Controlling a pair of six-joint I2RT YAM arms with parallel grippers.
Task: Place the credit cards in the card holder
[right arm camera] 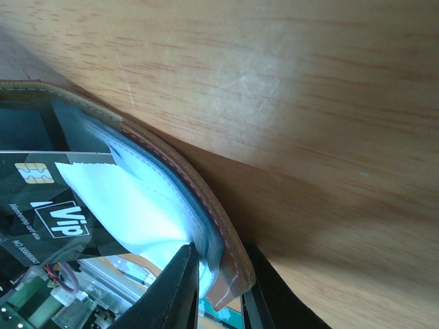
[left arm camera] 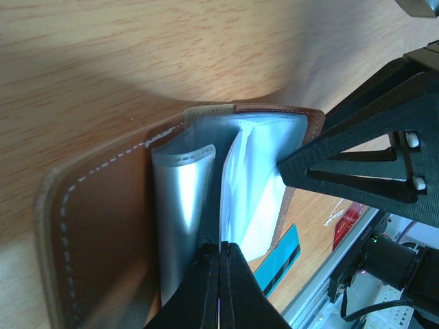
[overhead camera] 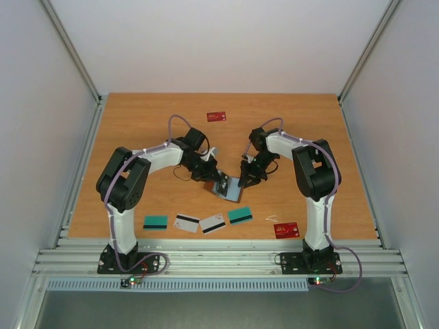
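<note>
The brown leather card holder [overhead camera: 232,191] is open at mid-table between both arms. My left gripper [left arm camera: 221,248] is shut on a black card, with the leather cover [left arm camera: 103,226] to the left. My right gripper [right arm camera: 219,248] is part open around the edge of the opposite leather cover [right arm camera: 206,205] and the sleeves behind it. The black card [right arm camera: 41,202] with a chip and Vip print sits among the sleeves. On the table lie two teal cards [overhead camera: 155,221] [overhead camera: 240,216], two white striped cards [overhead camera: 186,223] [overhead camera: 212,223] and two red cards [overhead camera: 286,229] [overhead camera: 217,116].
The loose cards form a row near the table's front edge, just ahead of the metal rail [overhead camera: 219,260]. One red card lies alone at the back. White walls enclose the wooden table [overhead camera: 137,123] on three sides.
</note>
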